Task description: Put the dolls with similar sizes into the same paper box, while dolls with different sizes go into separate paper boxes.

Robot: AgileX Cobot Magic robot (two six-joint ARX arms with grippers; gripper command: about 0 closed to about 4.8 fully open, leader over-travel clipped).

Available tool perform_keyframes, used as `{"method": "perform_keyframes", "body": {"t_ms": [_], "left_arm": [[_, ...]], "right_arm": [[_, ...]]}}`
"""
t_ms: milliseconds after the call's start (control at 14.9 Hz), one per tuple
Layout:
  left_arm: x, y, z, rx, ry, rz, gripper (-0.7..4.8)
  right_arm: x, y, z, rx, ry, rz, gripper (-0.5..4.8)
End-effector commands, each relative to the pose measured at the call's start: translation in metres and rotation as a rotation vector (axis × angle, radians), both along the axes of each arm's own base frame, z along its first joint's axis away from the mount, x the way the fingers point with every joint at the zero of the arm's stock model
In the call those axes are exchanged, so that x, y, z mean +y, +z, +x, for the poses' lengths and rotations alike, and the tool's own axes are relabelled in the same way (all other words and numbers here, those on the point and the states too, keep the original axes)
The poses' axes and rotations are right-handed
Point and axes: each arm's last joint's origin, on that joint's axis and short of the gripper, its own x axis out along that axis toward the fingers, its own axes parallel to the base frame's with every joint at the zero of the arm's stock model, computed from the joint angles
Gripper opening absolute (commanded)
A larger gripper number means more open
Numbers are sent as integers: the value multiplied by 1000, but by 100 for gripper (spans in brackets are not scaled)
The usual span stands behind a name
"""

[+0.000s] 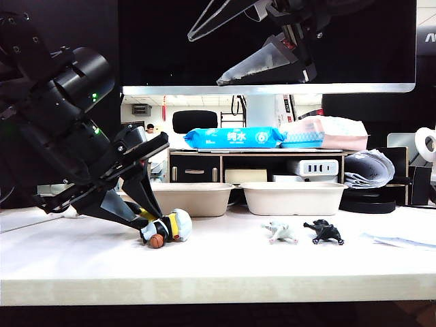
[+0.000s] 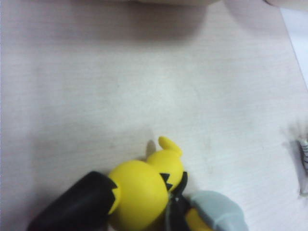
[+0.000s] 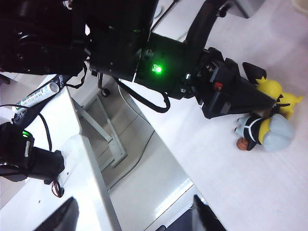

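My left gripper (image 1: pixel 151 216) reaches down to the table left of centre, shut on the yellow figure (image 2: pixel 144 190), which fills the near part of the left wrist view. Against that doll lies the black-white-yellow figure (image 1: pixel 172 227) with its orange ball (image 1: pixel 157 241); both also show in the right wrist view, the yellow figure (image 3: pixel 273 91) and the capped figure (image 3: pixel 269 134). The white striped animal (image 1: pixel 281 232) and the black animal (image 1: pixel 325 232) lie to the right. Two paper boxes (image 1: pixel 191 198) (image 1: pixel 293 197) stand behind. My right gripper (image 1: pixel 204 60) hangs open high above the table, holding nothing.
Behind the boxes is a low shelf (image 1: pixel 272 155) with a blue wipes pack (image 1: pixel 235 137) and a pink pack (image 1: pixel 327 133) on top, under a monitor (image 1: pixel 272 41). Dark gear (image 1: pixel 371 184) sits at the back right, and a paper sheet (image 1: pixel 402 240) lies at the table's right edge.
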Motion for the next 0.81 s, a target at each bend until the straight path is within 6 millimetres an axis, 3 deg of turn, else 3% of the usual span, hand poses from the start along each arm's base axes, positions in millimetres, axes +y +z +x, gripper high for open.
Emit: {"method": "perform_keyframes", "body": {"t_ms": [67, 336, 672, 806], "left_arm": [[0, -3, -1, 19, -2, 13, -6], [-8, 36, 15, -97, -31, -70, -6], [-20, 114, 43, -341, -106, -68, -6], [-11, 143, 57, -463, -67, -35, -6]], "right_arm": [[0, 4, 0, -18, 6, 13, 305], [0, 4, 0, -36, 10, 5, 305], [0, 4, 0, -41, 8, 5, 305], [-1, 4, 1, -58, 12, 2, 305]]}}
